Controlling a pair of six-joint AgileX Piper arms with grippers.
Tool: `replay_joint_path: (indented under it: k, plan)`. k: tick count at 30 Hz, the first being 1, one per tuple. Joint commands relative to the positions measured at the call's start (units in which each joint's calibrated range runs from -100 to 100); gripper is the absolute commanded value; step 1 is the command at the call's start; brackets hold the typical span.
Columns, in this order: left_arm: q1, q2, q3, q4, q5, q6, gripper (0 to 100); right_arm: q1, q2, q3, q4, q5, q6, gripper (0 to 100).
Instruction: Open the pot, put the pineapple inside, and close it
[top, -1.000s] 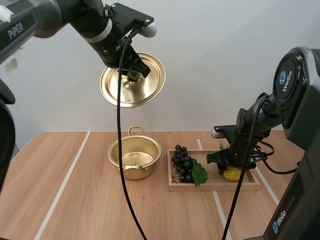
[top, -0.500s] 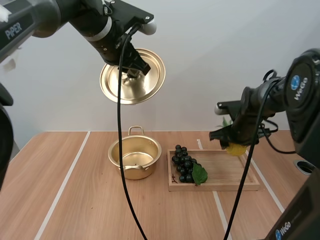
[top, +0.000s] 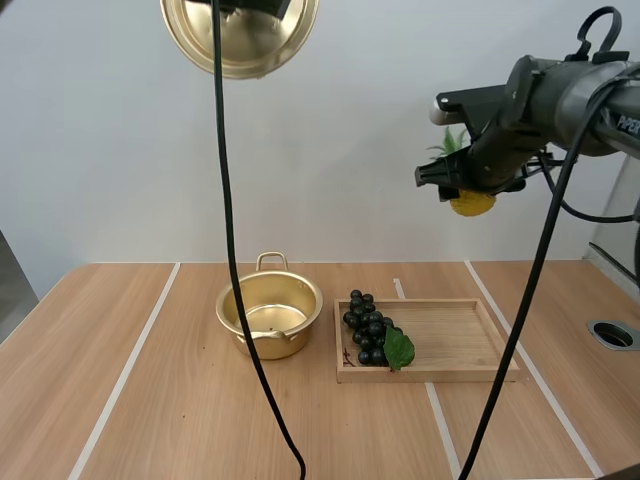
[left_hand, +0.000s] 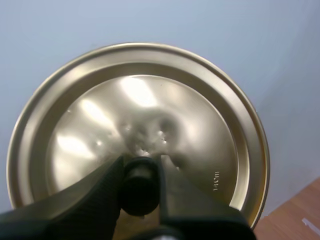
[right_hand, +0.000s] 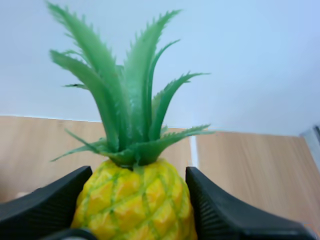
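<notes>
Up goes my right gripper (top: 470, 190), fingers clamped on the pineapple (right_hand: 132, 197), crown up. Open pot (top: 270, 318) lies below, to its left; left gripper (left_hand: 141, 172) grips the lid (top: 240, 40) high above.

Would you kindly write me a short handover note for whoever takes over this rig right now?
The left end effector is shut on the lid's knob, high above the table.
The right end effector is shut on the pineapple, high on the tray's side.
The pot stands open beside the tray with the grapes.
Done: lid off, pineapple lifted.
Left: pineapple into pot, lid on.
</notes>
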Motion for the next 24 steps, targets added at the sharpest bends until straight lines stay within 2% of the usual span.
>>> replay_joint_path:
  k: [1, 4, 7, 8, 11, 17, 24]
  plan:
    - [0.89, -0.23, -2.45, -1.28, -2.41, -2.38, 0, 3.35, -1.00, -0.47, 1.14, 2.35, -1.63, 0]
    - [1.80, -0.23, -3.84, -1.61, -2.39, -2.49, 0, 7.29, -1.00, -0.47, 1.14, 4.15, -1.63, 0]
    - [2.98, -0.23, -6.26, -1.61, -1.88, -2.49, 0, 12.86, -1.00, -0.47, 1.14, 5.25, -1.63, 0]
    - [3.17, -0.23, -7.34, -1.61, -1.23, -2.49, 0, 14.85, -0.87, -0.47, 1.14, 5.84, -1.63, 0]
    - [3.17, -0.23, -10.37, -1.61, 1.68, -2.39, 0, 17.91, 0.15, -0.47, 1.14, 7.91, -1.87, 0]
    - [3.17, -0.23, -17.04, -1.61, 6.40, -1.21, 0, 21.18, 4.85, -0.47, 1.14, 7.23, -1.87, 0]
    - [3.17, -0.35, -20.99, -1.61, 15.46, -0.17, 0, 23.46, 12.20, -0.47, 1.14, 6.20, -7.25, 0]
